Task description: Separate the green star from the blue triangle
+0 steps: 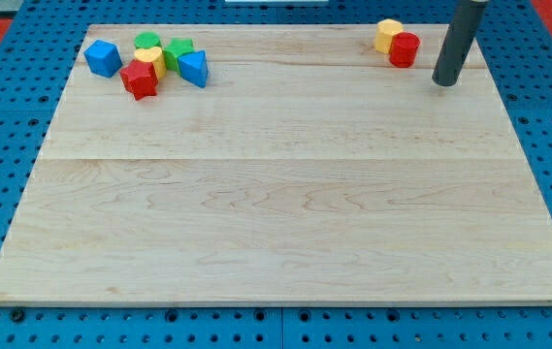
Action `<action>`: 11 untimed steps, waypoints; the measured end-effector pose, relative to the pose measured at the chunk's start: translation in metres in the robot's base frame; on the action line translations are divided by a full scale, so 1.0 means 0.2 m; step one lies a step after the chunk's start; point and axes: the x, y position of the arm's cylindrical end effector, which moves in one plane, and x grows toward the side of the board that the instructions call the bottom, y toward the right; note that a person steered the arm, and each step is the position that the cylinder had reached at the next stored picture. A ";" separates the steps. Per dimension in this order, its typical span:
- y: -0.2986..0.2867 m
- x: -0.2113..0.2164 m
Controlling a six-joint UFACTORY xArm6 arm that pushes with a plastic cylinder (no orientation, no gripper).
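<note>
Resting on the board point(285, 194) near its top right corner, my tip point(444, 83) is a bare rod end with no jaws, touching nothing and standing just right of the red cylinder point(404, 49) and yellow block point(387, 34). The pale wooden board lies on a blue pegboard point(4, 194). Far left of my tip, the green star point(178, 51) seems to touch the blue triangle point(193, 68), crowded by a yellow block point(152, 60), red star point(141, 78), green cylinder point(146, 42) and blue cube point(103, 58).
</note>
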 end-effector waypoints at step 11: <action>-1.40 -0.26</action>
